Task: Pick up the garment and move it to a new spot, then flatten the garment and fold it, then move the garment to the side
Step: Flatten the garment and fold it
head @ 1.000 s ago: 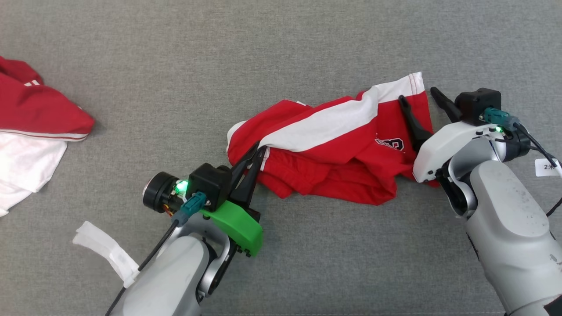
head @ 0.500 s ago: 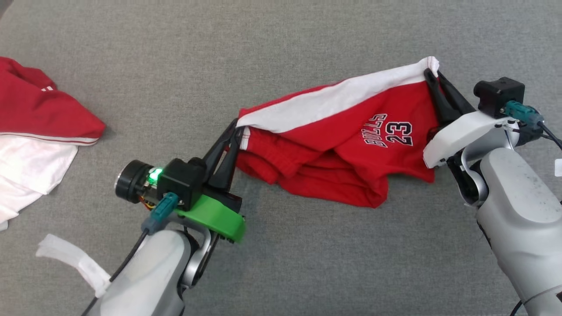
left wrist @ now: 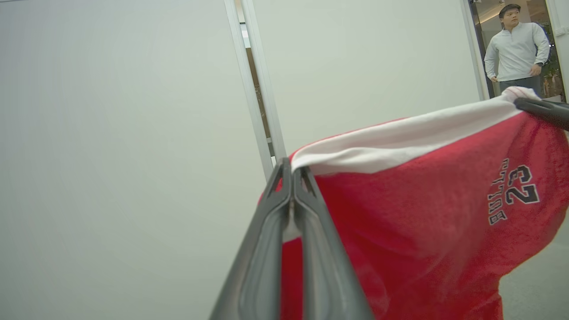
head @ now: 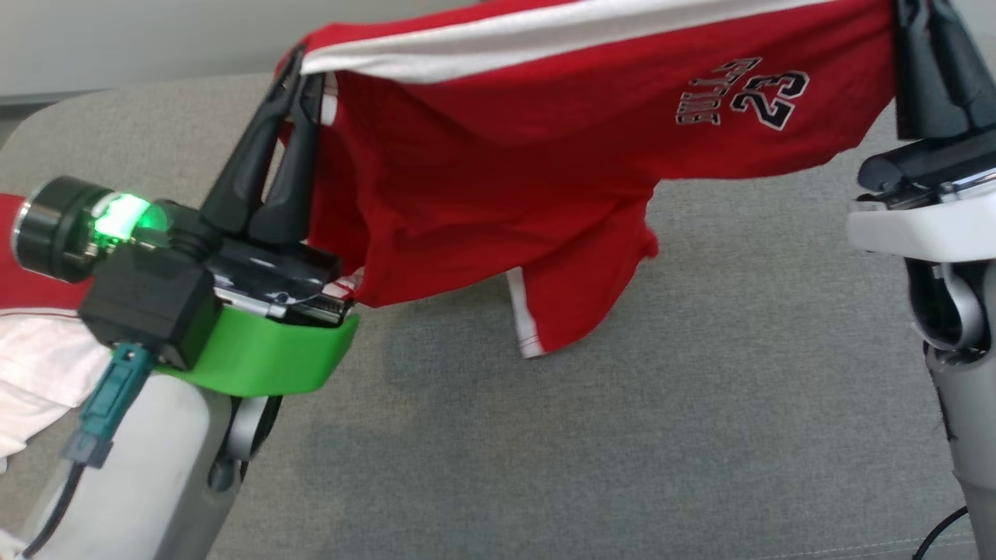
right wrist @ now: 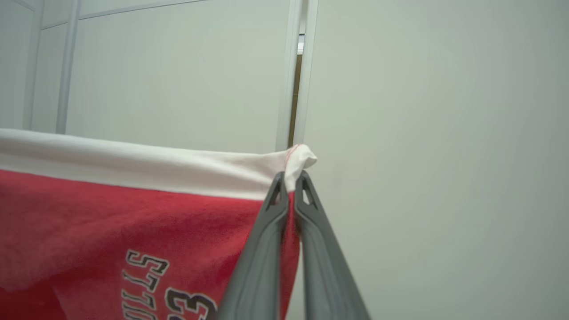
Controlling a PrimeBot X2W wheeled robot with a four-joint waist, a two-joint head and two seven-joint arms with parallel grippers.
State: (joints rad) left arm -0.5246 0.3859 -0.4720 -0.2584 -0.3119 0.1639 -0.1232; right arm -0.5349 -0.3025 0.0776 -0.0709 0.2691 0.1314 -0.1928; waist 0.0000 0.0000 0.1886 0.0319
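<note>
My left pincer (left wrist: pixel 292 166) and right pincer (right wrist: pixel 291 178), each clamped on the garment (head: pixel 545 155), have raised it off the grey surface (head: pixel 700 389); pale wall (left wrist: pixel 111 133) behind.

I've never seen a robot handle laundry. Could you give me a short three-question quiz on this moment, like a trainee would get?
1. True or false: the red garment lies in a crumpled heap.
2. Which part does the right tool pinch? A: a corner of the white band; B: the printed number; C: a leg hem.
3. What number is printed on the red garment?
Key: 1 false, it hangs stretched between the left tool and the right tool. 2 A. 3 23.
</note>
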